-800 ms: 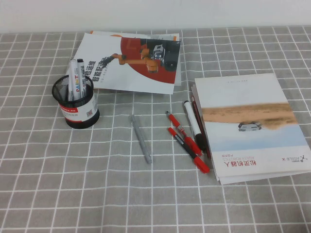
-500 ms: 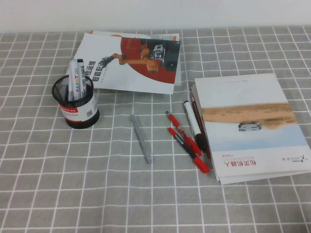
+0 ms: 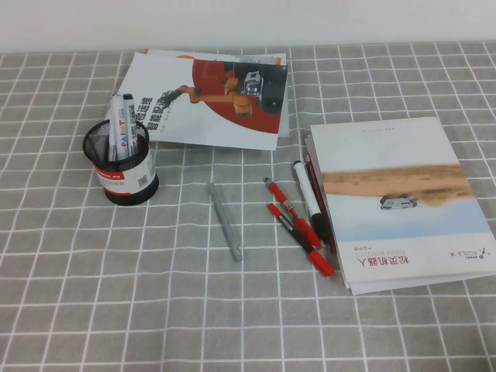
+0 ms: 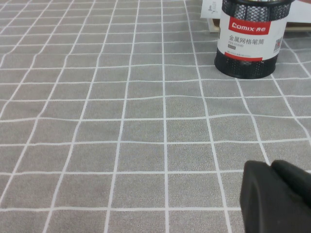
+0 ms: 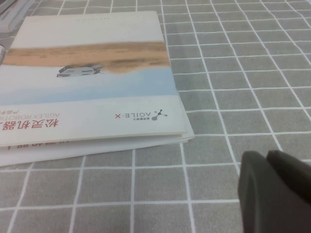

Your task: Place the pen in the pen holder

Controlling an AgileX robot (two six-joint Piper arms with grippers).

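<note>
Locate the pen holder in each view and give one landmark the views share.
High view: the pen holder stands at the table's left, markers inside.
Left wrist view: the holder's labelled lower part shows beyond the left gripper.
Right wrist view: not in it; only the right gripper, shut.
Shared landmark: the grey checked tablecloth.

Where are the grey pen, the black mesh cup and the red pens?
grey pen [image 3: 224,221]: high view, mid-barrel.
black mesh cup [image 3: 124,174]: high view, its labelled wall.
red pens [image 3: 293,211]: high view, the upper one's barrel.

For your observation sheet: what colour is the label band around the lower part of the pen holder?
White with red, on the pen holder; clearest in the left wrist view.
</note>
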